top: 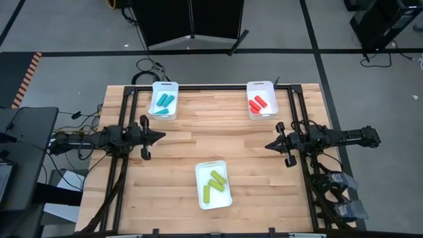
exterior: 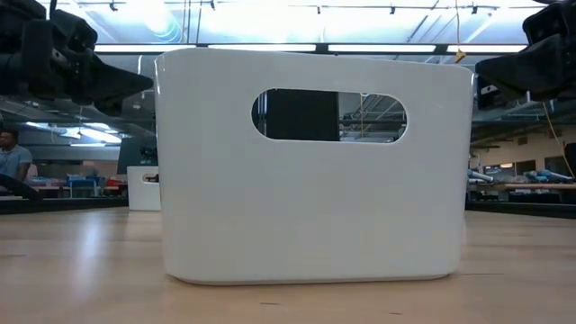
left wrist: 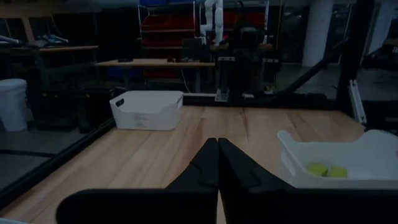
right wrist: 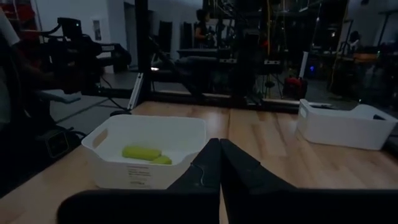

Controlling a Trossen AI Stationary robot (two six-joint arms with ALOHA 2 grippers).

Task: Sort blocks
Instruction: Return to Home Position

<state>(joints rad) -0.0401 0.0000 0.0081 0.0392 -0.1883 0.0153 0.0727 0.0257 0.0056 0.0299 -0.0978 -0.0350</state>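
Note:
Three teal-blue blocks (top: 164, 102) lie in the white tray (top: 154, 111) at the far left. Red blocks (top: 257, 104) lie in the white tray (top: 250, 114) at the far right. Three yellow-green blocks (top: 213, 184) lie in the white tray (top: 227, 200) near the front middle; they also show in the left wrist view (left wrist: 326, 170) and the right wrist view (right wrist: 146, 154). My left gripper (top: 162, 136) is shut and empty above the table's left side. My right gripper (top: 267, 145) is shut and empty above the right side. Both point toward the table's middle.
The near tray's wall (exterior: 310, 216) fills the low view. Bare wooden table (top: 211, 135) lies between the two grippers. A dark metal frame (top: 125, 106) runs along the table's left, far and right edges. A person (exterior: 11, 157) is in the room far behind.

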